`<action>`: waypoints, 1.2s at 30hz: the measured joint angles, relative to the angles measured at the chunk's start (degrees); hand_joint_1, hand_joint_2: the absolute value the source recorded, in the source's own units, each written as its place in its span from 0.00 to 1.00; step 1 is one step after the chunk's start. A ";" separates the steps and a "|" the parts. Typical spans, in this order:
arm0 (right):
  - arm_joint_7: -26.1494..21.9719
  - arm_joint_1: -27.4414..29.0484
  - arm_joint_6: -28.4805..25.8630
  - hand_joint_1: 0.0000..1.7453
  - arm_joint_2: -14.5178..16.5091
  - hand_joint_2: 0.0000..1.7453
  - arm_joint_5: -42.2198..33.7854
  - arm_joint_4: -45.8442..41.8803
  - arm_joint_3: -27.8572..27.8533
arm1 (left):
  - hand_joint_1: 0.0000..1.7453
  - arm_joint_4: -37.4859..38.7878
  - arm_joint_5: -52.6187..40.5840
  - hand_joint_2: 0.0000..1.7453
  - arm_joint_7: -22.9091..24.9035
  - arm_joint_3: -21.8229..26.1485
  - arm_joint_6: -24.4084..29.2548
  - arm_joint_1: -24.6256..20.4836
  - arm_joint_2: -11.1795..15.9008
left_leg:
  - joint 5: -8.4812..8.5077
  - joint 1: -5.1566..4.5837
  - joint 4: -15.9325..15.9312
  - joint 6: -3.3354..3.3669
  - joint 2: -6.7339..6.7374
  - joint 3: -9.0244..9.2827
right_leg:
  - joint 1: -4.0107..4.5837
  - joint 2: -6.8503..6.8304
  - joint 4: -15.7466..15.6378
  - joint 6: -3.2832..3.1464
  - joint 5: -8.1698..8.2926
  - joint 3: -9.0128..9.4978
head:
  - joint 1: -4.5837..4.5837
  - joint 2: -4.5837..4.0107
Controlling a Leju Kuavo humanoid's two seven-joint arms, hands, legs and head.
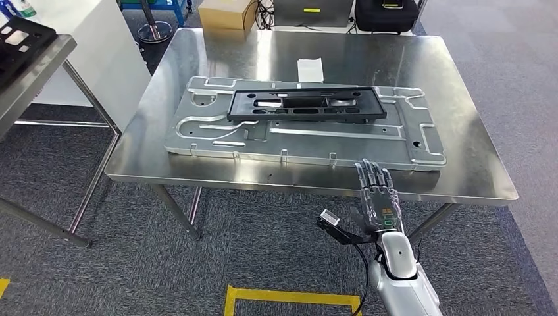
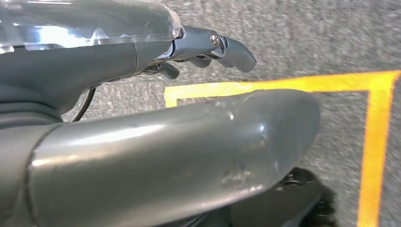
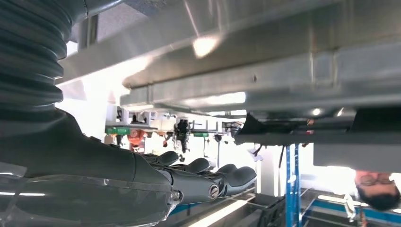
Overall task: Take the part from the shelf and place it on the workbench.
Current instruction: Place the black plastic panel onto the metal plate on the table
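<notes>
The black plastic part point(image 1: 306, 105) lies flat on a large silver stamped plate point(image 1: 197, 141), which rests on the steel workbench point(image 1: 460, 85). My right hand point(image 1: 377, 197) is at the bench's front edge, just short of the plate. Its fingers are straight and apart and it holds nothing. In the right wrist view the same hand point(image 3: 189, 179) is stretched out flat close to the bench edge. My left hand point(image 2: 142, 52) hangs above the grey carpet with nothing in it, its fingers loosely extended.
A white paper slip point(image 1: 310, 69) lies behind the plate. A second steel table point(image 1: 33, 72) with a black tray point(image 1: 20, 36) stands at the left. A cardboard box point(image 1: 227, 13) and a black case point(image 1: 385, 13) sit beyond the bench. Yellow floor tape point(image 1: 289, 296) is by my feet. A person point(image 3: 378, 189) stands across.
</notes>
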 joint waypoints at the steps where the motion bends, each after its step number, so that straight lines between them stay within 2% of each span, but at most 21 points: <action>1: 0.00 0.06 0.00 0.00 0.00 1.00 0.00 0.00 0.00 | 0.00 0.00 0.00 0.00 -0.01 0.01 0.01 -0.03 0.04 | 1.54 0.07 -2.78 -0.04 0.00 2.57 | -0.05 0.00 0.49 0.22 0.47 -1.04 | -0.01 0.00; 3: 0.01 0.10 -0.03 0.00 -0.01 1.00 0.01 -0.04 0.00 | 0.00 0.00 0.01 0.00 -0.01 0.02 0.02 -0.19 0.14 | 1.65 -0.04 -10.83 0.30 -0.07 8.46 | -0.05 0.01 1.48 0.83 1.28 -2.67 | 0.01 -0.01; 4: 0.01 0.12 -0.05 0.00 -0.01 1.00 0.04 -0.06 0.00 | 0.00 0.00 0.01 0.00 -0.02 0.02 0.02 -0.23 0.16 | 0.99 -0.16 -13.75 0.64 -0.14 10.26 | -0.02 -0.02 1.79 1.17 1.68 -3.04 | 0.06 -0.01; 5: 0.02 0.14 -0.12 0.00 -0.02 1.00 0.07 -0.08 0.00 | 0.00 0.00 0.02 0.00 -0.02 0.03 0.02 -0.27 0.18 | 0.33 -0.33 -15.36 1.08 -0.21 11.04 | 0.01 -0.06 1.88 1.54 2.16 -3.21 | -0.02 0.00; 8: 0.04 0.45 -0.37 0.00 -0.02 1.00 0.23 -0.05 0.00 | 0.00 0.01 0.02 0.00 0.01 0.09 0.02 -0.30 0.16 | 1.70 -0.33 -15.98 2.70 -0.02 9.99 | -0.18 0.05 1.89 2.62 2.60 -3.60 | -0.29 0.00; 10: 0.07 0.74 -0.54 0.00 -0.03 1.00 0.36 -0.04 -0.01 | 0.00 0.02 0.02 0.00 0.06 0.13 0.01 -0.37 0.14 | 3.35 -0.12 -16.25 3.67 0.27 8.54 | -0.40 0.28 5.11 3.14 -1.88 -4.96 | -0.18 -0.01; 12: 0.09 0.96 -0.76 0.00 -0.04 1.00 0.44 -0.04 -0.01 | 0.00 0.02 0.02 0.00 0.08 0.17 0.00 -0.38 0.15 | 4.89 -0.16 -16.18 3.98 0.33 6.69 | -0.53 0.35 12.07 3.56 -7.94 -6.70 | -0.05 -0.01; 13: 0.10 1.16 -0.85 0.00 -0.04 1.00 0.44 -0.04 -0.02 | 0.00 0.02 0.02 0.00 0.08 0.19 0.00 -0.36 0.15 | 5.63 -0.17 -16.11 3.91 0.34 5.66 | -0.56 0.35 15.52 3.73 -9.37 -7.12 | -0.05 0.00; 14: 0.10 1.47 -0.91 0.00 -0.04 1.00 0.43 -0.04 -0.02 | 0.00 0.02 0.02 0.00 0.08 0.22 0.00 -0.34 0.15 | 6.33 -0.18 -16.00 3.82 0.35 4.66 | -0.57 0.35 17.74 3.83 -9.41 -6.89 | -0.05 0.00; 15: 0.06 1.85 -0.93 0.00 -0.04 1.00 0.35 -0.04 -0.02 | 0.00 0.02 0.03 0.00 0.09 0.25 0.00 -0.33 0.15 | 6.98 -0.18 -15.88 3.69 0.35 3.69 | -0.59 0.35 18.10 3.83 -8.31 -5.72 | -0.05 0.00; 17: -0.17 2.54 -0.96 0.00 -0.02 1.00 0.03 -0.05 -0.02 | 0.00 0.02 0.09 0.00 0.15 0.30 0.01 -0.33 0.14 | 8.08 -0.17 -15.57 3.33 0.36 2.11 | -0.59 0.36 12.84 3.53 -5.71 -0.36 | -0.05 0.00; 19: -0.60 3.23 -1.30 0.00 0.08 1.00 -0.82 -0.23 -0.02 | 0.00 0.02 0.31 0.00 0.22 0.36 0.09 -0.32 0.11 | 8.98 -0.32 -15.31 2.75 0.33 1.26 | -0.32 0.38 4.25 2.92 -6.34 6.07 | -0.09 0.00; 20: -1.05 3.86 -1.83 0.00 0.20 1.00 -1.77 -0.40 -0.09 | 0.00 0.02 0.47 0.00 0.25 0.45 0.18 -0.32 0.09 | 9.46 -0.34 -15.32 2.40 0.32 1.13 | -0.15 0.41 1.41 2.59 -7.08 7.92 | -0.01 0.00; 23: -3.99 7.25 -3.80 0.00 1.24 1.00 -8.23 -1.25 -0.91 | 0.00 0.02 1.13 0.00 0.26 0.98 0.57 -0.08 0.05 | 10.48 -0.24 -15.59 1.31 0.11 0.82 | -0.02 0.26 -0.42 1.54 -6.61 7.95 | 0.25 0.00; 25: -7.92 10.23 -3.83 0.00 2.78 1.00 -17.49 -2.43 -2.17 | 0.00 0.02 1.68 0.00 0.27 1.41 0.78 0.29 0.06 | 6.91 -0.16 -13.12 0.75 -0.06 -0.28 | -0.20 -0.02 -0.63 0.59 -5.25 6.69 | -0.02 0.00; 27: -13.82 13.55 -0.40 0.00 4.77 1.00 -30.84 -3.95 -4.11 | 0.00 0.02 2.38 0.00 0.23 1.99 0.84 0.54 -0.01 | 0.42 -0.05 -6.34 0.42 -0.03 -1.83 | -0.08 -0.14 -0.56 0.01 -3.93 5.06 | -0.28 0.00; 29: -20.92 16.98 7.13 0.00 6.80 1.00 -43.84 -4.73 -7.02 | 0.00 0.02 3.11 0.00 0.09 2.67 0.83 0.68 -0.14 | -2.16 -0.04 0.18 0.27 -0.02 -2.13 | 0.18 -0.30 -0.21 -0.09 -2.75 3.23 | -0.32 0.00; 31: -27.28 19.67 14.21 0.00 8.72 0.50 -50.90 -4.55 -11.19 | 0.00 0.02 3.51 0.00 -0.04 3.31 0.83 0.76 -0.22 | 0.28 -0.10 0.01 0.55 -0.03 0.69 | 0.41 -0.44 0.48 -0.04 -1.81 1.29 | -0.33 0.00; 33: -31.08 21.11 18.63 0.00 10.43 0.00 -53.06 -4.03 -15.63 | 0.00 -0.01 3.75 0.00 -0.08 3.83 0.83 0.76 -0.22 | 1.82 -0.36 -7.34 1.36 -0.12 6.77 | 0.60 -0.34 1.24 0.17 -0.98 -0.36 | -0.34 -0.01; 35: -33.14 21.63 24.42 0.00 11.46 0.00 -54.91 -2.69 -19.84 | 0.00 -0.07 4.13 0.00 -0.10 4.27 0.82 0.67 -0.22 | 0.54 -0.73 -14.82 2.04 -0.18 11.65 | 0.64 -0.22 1.61 0.65 -0.10 -1.16 | -0.29 -0.01; 36: -34.34 21.62 28.42 0.00 11.69 0.00 -55.81 -1.07 -22.49 | 0.00 -0.09 4.38 0.00 -0.09 4.57 0.81 0.62 -0.25 | -0.07 -0.91 -16.65 2.25 -0.19 12.55 | 0.57 -0.22 1.55 0.99 0.39 -1.26 | -0.35 0.00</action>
